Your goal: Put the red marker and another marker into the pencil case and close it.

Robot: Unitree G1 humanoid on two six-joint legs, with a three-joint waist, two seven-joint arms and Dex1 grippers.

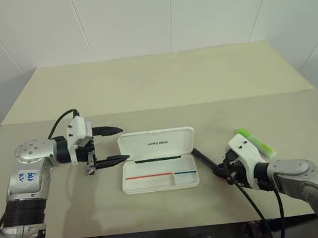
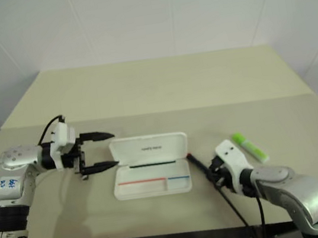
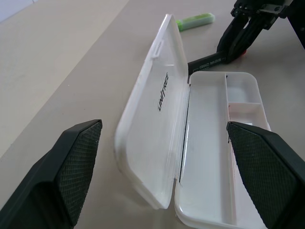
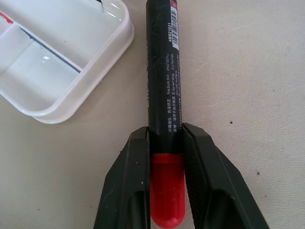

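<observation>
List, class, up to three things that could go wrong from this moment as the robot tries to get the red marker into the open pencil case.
1. The right gripper pinches the red marker near its cap end, so the long barrel may swing or slip when lifted.
2. The marker lies close beside the pencil case; lifting it could knock the tray.
3. The left gripper is open beside the raised lid; a bump might shift the case.

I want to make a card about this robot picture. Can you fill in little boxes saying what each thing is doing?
pencil case: open, lid up, tray empty
red marker: on the table beside the case, pinched near its cap
right gripper: closed on the red marker
left gripper: open, beside the case
green marker: lying on the table
</observation>
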